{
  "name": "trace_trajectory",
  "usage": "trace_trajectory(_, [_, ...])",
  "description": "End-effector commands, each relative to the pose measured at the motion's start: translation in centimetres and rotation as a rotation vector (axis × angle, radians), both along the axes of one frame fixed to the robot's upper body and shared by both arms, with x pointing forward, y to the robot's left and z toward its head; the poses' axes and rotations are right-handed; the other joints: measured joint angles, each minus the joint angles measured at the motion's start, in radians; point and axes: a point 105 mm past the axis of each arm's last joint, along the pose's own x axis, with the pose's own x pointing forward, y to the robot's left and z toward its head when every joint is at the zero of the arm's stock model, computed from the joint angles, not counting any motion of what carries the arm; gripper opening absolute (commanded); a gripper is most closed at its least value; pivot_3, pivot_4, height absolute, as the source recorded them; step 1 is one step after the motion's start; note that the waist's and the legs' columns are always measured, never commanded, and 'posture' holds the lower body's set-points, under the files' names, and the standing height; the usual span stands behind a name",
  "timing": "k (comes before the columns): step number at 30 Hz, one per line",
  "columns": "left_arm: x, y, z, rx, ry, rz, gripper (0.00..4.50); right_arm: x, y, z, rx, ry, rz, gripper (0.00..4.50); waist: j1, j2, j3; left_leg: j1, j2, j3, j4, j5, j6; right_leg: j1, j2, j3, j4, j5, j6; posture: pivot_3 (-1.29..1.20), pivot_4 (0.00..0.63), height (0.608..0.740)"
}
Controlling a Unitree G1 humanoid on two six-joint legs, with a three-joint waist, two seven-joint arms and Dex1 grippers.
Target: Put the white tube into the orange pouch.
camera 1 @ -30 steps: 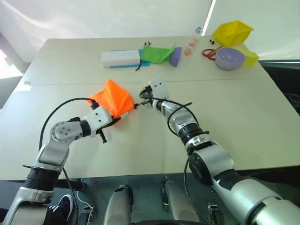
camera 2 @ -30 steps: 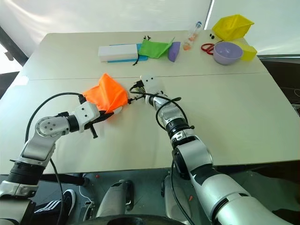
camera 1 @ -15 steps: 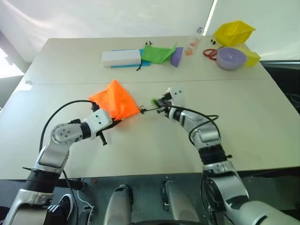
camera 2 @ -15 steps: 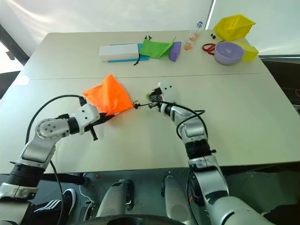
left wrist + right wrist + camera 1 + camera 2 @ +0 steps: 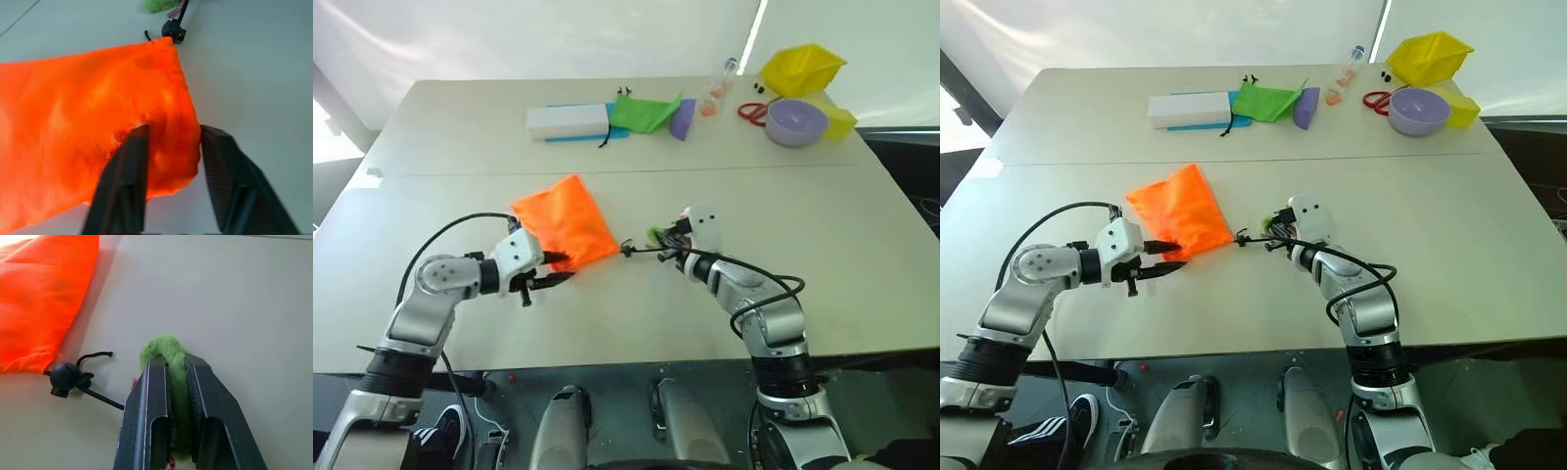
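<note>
The orange pouch (image 5: 564, 220) lies flat on the table, its mouth drawn tight toward the right. Its black cord runs through a black toggle (image 5: 66, 377) to a small green ring (image 5: 164, 345). My right gripper (image 5: 175, 360) is shut on that ring, just right of the pouch, and the cord is stretched straight. My left gripper (image 5: 173, 132) stands open at the pouch's near corner, with the fabric bulging between the two fingers (image 5: 128, 166). The white tube is hidden.
Along the table's far edge lie a white box (image 5: 567, 120), a green cloth pouch (image 5: 641, 113), a small bottle (image 5: 717, 88), red scissors (image 5: 751, 110), a purple bowl (image 5: 794, 120) and yellow containers (image 5: 800, 67).
My right gripper has drawn back and to the right with the green ring, pulling the cord straight. The pouch has sunk flat and slid right. My left gripper's fingers have parted.
</note>
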Motion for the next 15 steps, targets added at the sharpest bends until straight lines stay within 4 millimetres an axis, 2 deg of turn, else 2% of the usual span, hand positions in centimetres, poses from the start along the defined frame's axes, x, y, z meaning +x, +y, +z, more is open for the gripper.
trace_trajectory(1, [-0.6,0.0,1.5,-0.043,0.069,-0.073,2.76,0.3,-0.3,0.7,-0.003,-0.039,-0.016,0.0,-0.002,0.0,0.0,0.0,0.0,0.0,0.0,0.0,0.0,0.0,0.0,0.0,0.0,0.0,0.0,0.0,0.15,0.74])
trace_trajectory(7, [-1.2,-1.9,4.6,-0.172,0.097,-0.201,2.76,0.6,-0.8,0.5,-0.007,-0.049,-0.037,0.0,0.0,0.0,0.0,0.0,0.0,0.0,0.0,0.0,0.0,0.0,0.0,0.0,0.0,0.0,0.0,0.0,0.15,0.74])
trace_trajectory(10, [0.0,-3.4,5.4,-0.185,0.061,-0.233,2.76,0.8,-0.7,0.4,-0.006,-0.055,-0.042,0.0,0.003,0.0,0.0,-0.001,0.0,0.0,0.001,0.0,0.0,0.0,0.0,0.0,0.0,0.0,0.0,0.0,0.15,0.74])
trace_trajectory(13, [2.1,-5.3,4.8,-0.115,0.022,-0.247,2.76,0.9,-0.5,0.3,-0.008,-0.062,-0.046,0.0,0.003,0.0,0.0,0.0,-0.001,-0.001,0.003,0.0,0.0,0.002,0.0,0.0,0.0,0.0,0.001,0.0,0.15,0.74])
trace_trajectory(15, [3.1,-6.6,4.6,-0.126,0.04,-0.266,2.76,1.0,-0.3,0.3,-0.006,-0.067,-0.045,0.0,0.003,0.0,0.0,0.001,-0.001,-0.001,0.003,0.0,0.0,0.003,0.001,0.0,0.0,0.0,0.001,0.0,0.15,0.74])
